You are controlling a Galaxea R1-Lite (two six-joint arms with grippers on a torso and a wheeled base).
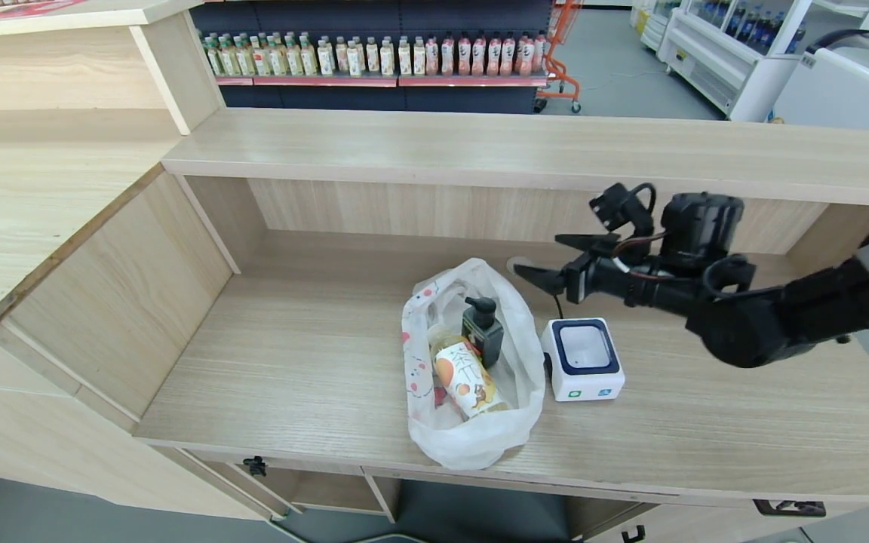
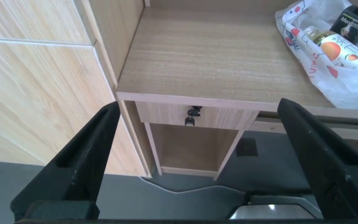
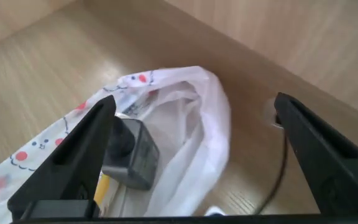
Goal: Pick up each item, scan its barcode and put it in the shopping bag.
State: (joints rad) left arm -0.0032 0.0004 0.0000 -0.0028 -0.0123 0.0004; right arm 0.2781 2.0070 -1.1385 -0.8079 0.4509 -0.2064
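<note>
**Two items in the bag, both grippers empty**

The shopping bag (image 1: 472,446) lies on the wooden counter (image 1: 291,362), its mouth open upward. Inside it are a dark pump bottle (image 1: 483,333) and a drink bottle (image 1: 466,377) with an orange and cream label, the two touching. The white scanner (image 1: 584,359) stands just beside the bag on the robot's right.

The right gripper (image 1: 536,255) hovers above the counter behind the bag and scanner, jaws spread wide and holding nothing. The left gripper (image 2: 197,106) is held above counter height in front of the counter's left end, also spread open and empty.

The bag is thin film: soft, floppy and likely to shift or collapse if nudged. Both bottles look rigid and fairly light. The pump bottle is best gripped across its flat body, not the pump head. The round drink bottle looks smooth and could slip, so a firm hold at mid-height suits it.
</note>
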